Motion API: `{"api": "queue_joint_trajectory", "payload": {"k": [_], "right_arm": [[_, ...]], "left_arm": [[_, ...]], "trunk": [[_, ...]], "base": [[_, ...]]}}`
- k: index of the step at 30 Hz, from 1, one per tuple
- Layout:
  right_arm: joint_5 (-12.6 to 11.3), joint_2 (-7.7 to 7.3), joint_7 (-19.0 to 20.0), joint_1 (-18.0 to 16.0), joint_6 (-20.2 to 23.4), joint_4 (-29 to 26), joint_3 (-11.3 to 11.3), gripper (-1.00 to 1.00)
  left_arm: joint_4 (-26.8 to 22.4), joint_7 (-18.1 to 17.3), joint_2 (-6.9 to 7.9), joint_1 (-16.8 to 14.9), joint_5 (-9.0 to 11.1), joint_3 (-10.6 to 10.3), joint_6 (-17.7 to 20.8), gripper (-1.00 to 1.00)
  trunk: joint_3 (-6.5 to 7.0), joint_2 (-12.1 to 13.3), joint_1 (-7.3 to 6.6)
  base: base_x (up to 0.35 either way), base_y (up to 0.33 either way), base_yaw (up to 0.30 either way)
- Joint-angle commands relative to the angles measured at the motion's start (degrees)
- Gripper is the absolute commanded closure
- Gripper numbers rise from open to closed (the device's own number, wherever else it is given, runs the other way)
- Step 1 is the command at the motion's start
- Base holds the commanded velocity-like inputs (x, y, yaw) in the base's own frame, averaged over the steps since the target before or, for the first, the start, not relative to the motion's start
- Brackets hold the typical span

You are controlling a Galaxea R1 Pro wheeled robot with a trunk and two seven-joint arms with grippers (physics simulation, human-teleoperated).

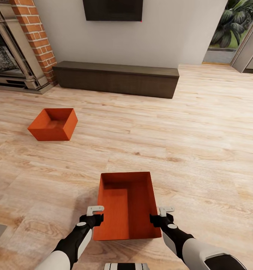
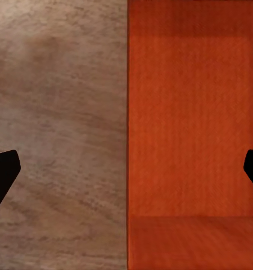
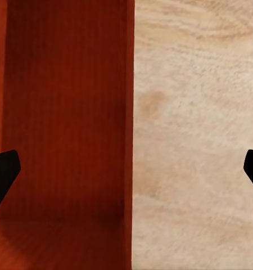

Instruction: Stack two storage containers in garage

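Note:
I am in the living room, on its light wood plank flooring (image 1: pixel 201 150). One orange-red storage container (image 1: pixel 128 206) sits open-top just in front of me. My left gripper (image 1: pixel 97 220) is open astride its left wall (image 2: pixel 128 112), and my right gripper (image 1: pixel 155 220) is open astride its right wall (image 3: pixel 131 112). In both wrist views the dark fingertips (image 2: pixel 3 174) (image 3: pixel 3 174) stand far apart, one inside the bin and one outside. The second storage container (image 1: pixel 53 123) rests on the planks further off to the left. The garage is out of view.
A red brick fireplace (image 1: pixel 32 33) stands at the far left. A long dark low cabinet (image 1: pixel 117 78) runs along the white wall under a wall TV (image 1: pixel 113 9). An open doorway with plants (image 1: pixel 231 30) is at the far right.

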Motion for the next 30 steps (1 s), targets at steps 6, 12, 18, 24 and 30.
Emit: {"api": "queue_joint_trajectory", "payload": {"k": [6,12,18,24,30], "right_arm": [[-0.58,0.14,-2.12,-0.03,0.15,0.06,0.21,-1.0],[-0.6,0.07,-3.13,-0.03,0.12,0.06,0.16,-1.0],[-0.54,0.03,-3.25,-0.03,0.1,0.06,0.16,-1.0],[-0.53,-0.05,-3.26,-0.03,0.1,0.06,0.16,-1.0],[-0.53,-0.05,-3.26,-0.03,0.1,0.06,0.16,-1.0]], "left_arm": [[-0.12,0.17,-0.03,0.01,0.01,-0.01,0.31,-1.0],[-0.13,0.17,-0.04,-0.01,-0.01,-0.01,0.3,-1.0],[-0.12,0.17,-0.04,0.0,-0.06,-0.02,0.28,-1.0],[-0.12,0.17,-0.04,0.03,-0.07,-0.06,0.28,-1.0],[-0.12,0.17,-0.11,0.04,-0.07,-0.1,0.21,-1.0]], "trunk": [[-0.04,-0.01,-0.01],[-0.04,-0.01,-0.01],[-0.04,-0.01,-0.01],[-0.04,-0.01,-0.01],[-0.04,-0.01,-0.01]], "base": [[0.0,0.0,0.062],[0.0,0.0,0.092],[0.0,0.0,0.009],[0.0,0.0,0.0],[0.0,0.0,0.0]]}}
